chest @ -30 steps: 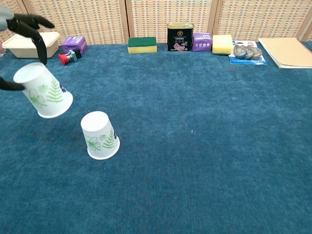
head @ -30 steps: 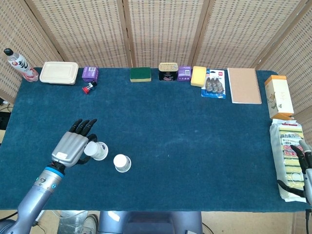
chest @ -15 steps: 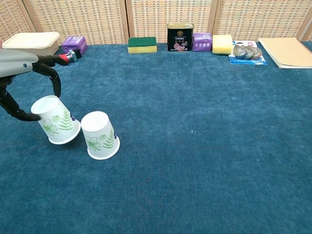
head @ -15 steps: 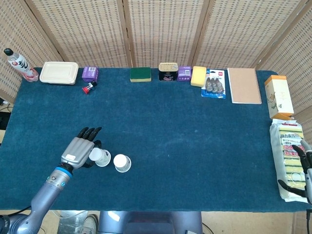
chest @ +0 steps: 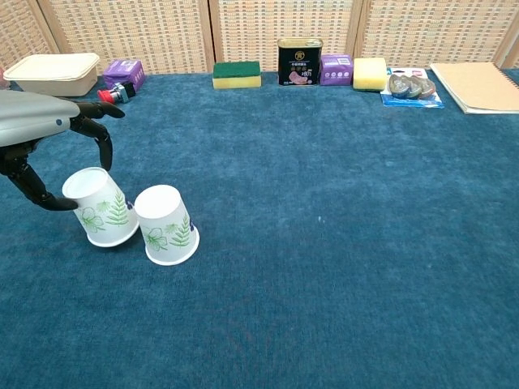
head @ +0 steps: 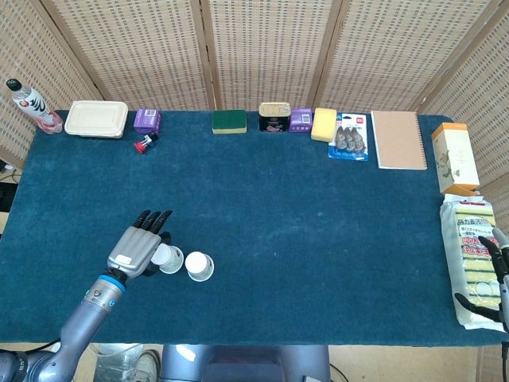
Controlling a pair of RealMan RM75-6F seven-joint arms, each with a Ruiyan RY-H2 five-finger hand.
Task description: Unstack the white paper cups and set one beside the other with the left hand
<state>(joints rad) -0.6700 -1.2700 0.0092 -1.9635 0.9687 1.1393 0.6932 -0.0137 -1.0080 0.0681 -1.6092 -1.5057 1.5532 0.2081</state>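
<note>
Blue carpet-like cloth (head: 302, 231) covers the table in front of you, with woven wicker screens (head: 262, 48) behind it. Your left hand (head: 137, 251) sits at the near left of the cloth, its dark fingers (chest: 101, 138) arched over a white paper cup with a green leaf print (chest: 101, 207), thumb on the outer side, so the hand holds that cup. The cup is upside down and tilted, its rim at the cloth. Just beside it, touching or nearly so, stands a second white leaf-print paper cup (chest: 166, 224), also upside down and free of the hand.

Along the far edge you have a clear plastic bottle (head: 29, 103), a cream lidded food box (head: 96, 118), a purple carton (head: 147, 119), a small red-capped object (head: 144, 144), a green-topped yellow sponge (chest: 237, 74), a black tin can (chest: 299, 61), a smaller purple box (chest: 336, 69), a yellow sponge (chest: 370, 74), a blister pack (head: 349, 136) and a tan spiral notebook (head: 398, 139).

At the right edge lie an orange-and-white carton (head: 455, 157) and a pack of yellow sponges (head: 471, 259). Your right hand (head: 499, 274) shows only partly there, held in the air above that pack; whether it grips anything you cannot tell.
</note>
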